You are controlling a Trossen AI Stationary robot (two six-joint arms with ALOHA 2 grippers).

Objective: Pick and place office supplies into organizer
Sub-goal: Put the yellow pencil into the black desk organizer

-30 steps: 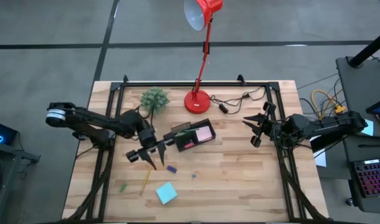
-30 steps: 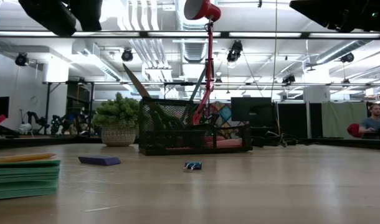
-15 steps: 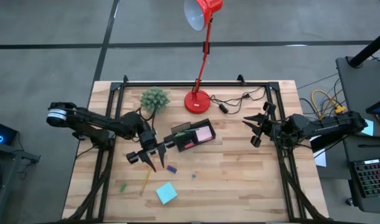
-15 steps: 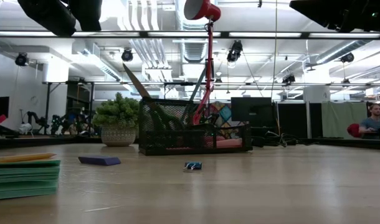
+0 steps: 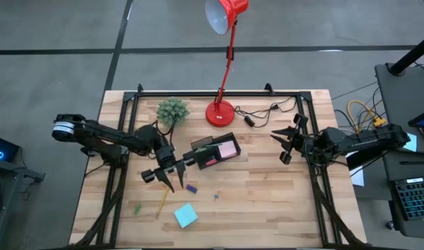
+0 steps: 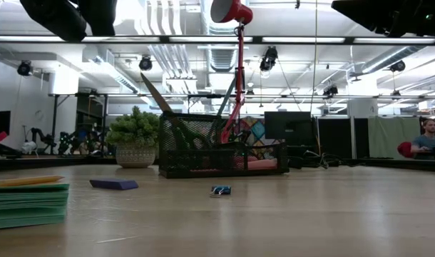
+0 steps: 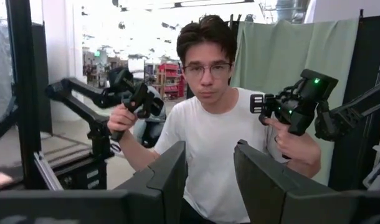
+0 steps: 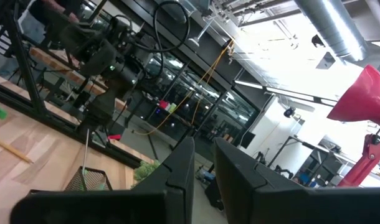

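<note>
- On the table's left half, in the high view, the left gripper (image 5: 174, 182) hangs just beside the organizer's (image 5: 213, 151) left end, fingers pointing toward the purple eraser (image 5: 191, 188).
- Left gripper, wrist view: fingers (image 7: 168, 177) released, with a clear gap between them and nothing in it.
- Right gripper (image 5: 278, 147): over the table's right edge, well apart from the organizer and all supplies. Its wrist view shows a narrow gap between the fingers (image 8: 180, 168); nothing is grasped.
- Organizer: near the table's middle, set at an angle, in front of the lamp (image 5: 220, 111) base and near the plant (image 5: 172, 111).
- In the organizer: a pink pad (image 5: 228, 148) lies in the low front section, with a red item (image 5: 210, 161) beside it. In the low view, scissors (image 6: 156, 93) stand tilted in the taller back section, blade end up.
- Loose on the table, all apart from the organizer:
- Purple eraser, just in front of the organizer's left end.
- A small blue item (image 5: 215, 196), to the right of the eraser; its kind cannot be told.
- Blue pad (image 5: 185, 215), near the front edge.
- Pencil (image 5: 162, 203), lying between the left gripper and the blue pad.
- Green pen (image 5: 137, 207), left of the pencil.
- Beyond the table, the left wrist view shows a person (image 7: 218, 134) facing the table, each hand on a dark handle.
</note>
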